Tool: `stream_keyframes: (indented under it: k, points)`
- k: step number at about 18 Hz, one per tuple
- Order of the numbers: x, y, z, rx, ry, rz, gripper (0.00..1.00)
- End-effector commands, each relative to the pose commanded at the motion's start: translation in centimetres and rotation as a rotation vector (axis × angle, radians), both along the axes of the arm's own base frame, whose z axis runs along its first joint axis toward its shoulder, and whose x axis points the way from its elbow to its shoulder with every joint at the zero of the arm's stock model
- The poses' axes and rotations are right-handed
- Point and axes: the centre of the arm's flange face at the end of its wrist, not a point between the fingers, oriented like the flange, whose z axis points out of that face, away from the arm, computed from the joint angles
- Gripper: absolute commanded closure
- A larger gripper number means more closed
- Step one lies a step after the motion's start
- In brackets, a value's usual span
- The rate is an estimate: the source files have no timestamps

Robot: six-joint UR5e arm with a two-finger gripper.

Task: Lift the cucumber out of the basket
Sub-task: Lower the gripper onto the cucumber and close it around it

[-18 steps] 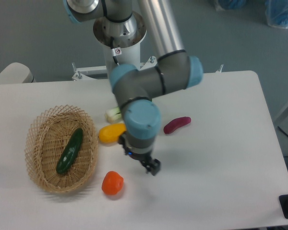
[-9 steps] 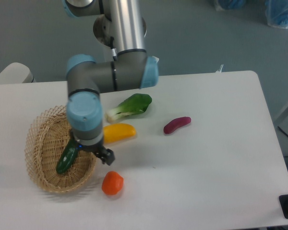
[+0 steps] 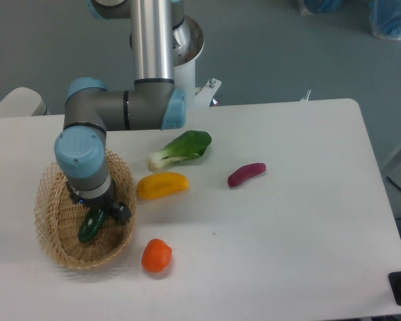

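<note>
My gripper (image 3: 95,215) is hanging over the basket (image 3: 50,231), just above the cucumber (image 3: 90,227) lying inside; my fingers are wide open. To the right are lying 1 yellow pepper (image 3: 162,185) and 1 orange tomato (image 3: 156,255).

Glossy smooth cucumber (image 3: 91,226), woven wicker basket (image 3: 50,221)

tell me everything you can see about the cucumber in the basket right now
The cucumber is glossy, dark green and smooth, with a rounded lower end. Only that lower part shows; the arm's wrist and the gripper cover the rest. It lies slanted on the floor of the woven basket, its visible end pointing toward the lower left. The gripper sits right over it and the open fingers do not clasp it, but whether they touch it cannot be made out.
</note>
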Motion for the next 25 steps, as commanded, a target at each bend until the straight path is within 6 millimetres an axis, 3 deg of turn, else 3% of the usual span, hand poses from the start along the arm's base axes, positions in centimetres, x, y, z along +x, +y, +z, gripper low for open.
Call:
stream_keyframes:
  k: [7, 8, 12, 14, 15, 20, 22, 25]
  points:
    - [0.9, 0.8, -1.5, 0.006, 0.011, 0.057, 0.00]
    - [1.0, 0.8, -1.5, 0.007, 0.011, 0.057, 0.04]
    - [0.9, 0.8, -1.4, 0.009, 0.016, 0.096, 0.72]
    - [0.9, 0.8, -1.4, 0.008, 0.018, 0.098, 0.96]
    - [0.9, 0.8, -1.3, 0.010, 0.024, 0.098, 1.00]
    - [0.4, 0.7, -0.3, 0.004, 0.061, 0.099, 1.00]
    - [-0.1, 1.0, 1.4, 0.028, 0.070, 0.098, 1.00]
    - [-2.9, 0.4, 3.7, 0.027, 0.065, 0.136, 1.00]
